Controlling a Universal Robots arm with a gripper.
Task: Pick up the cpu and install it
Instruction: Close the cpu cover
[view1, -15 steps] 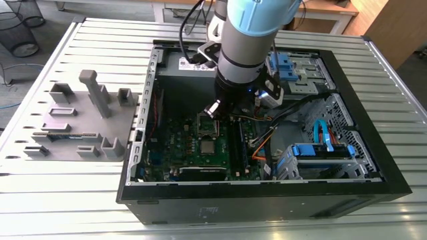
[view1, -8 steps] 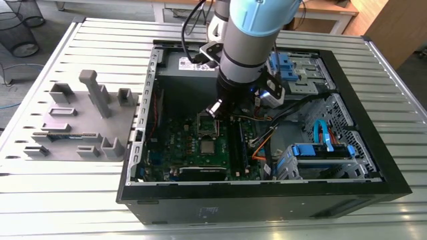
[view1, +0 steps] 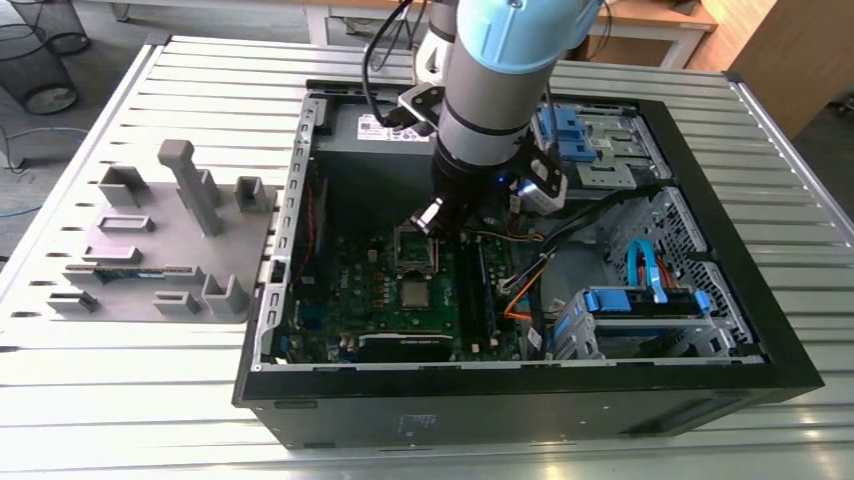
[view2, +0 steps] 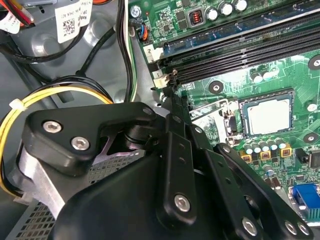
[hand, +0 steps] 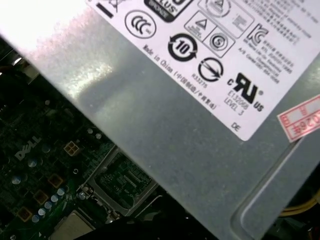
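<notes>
The cpu (view1: 416, 293) lies flat in its black-edged socket on the green motherboard (view1: 350, 300) inside the open computer case (view1: 534, 400), its dull silver top bare, and the hinged socket frame (view2: 215, 107) is swung open just beside it. The gripper (view1: 434, 219) hangs low in the case over that open frame, apart from the cpu and close to the long black memory slots (view2: 240, 47); the claw is clenched and empty. In the first wrist view the grey labelled power supply (hand: 200, 125) looms above the board
</notes>
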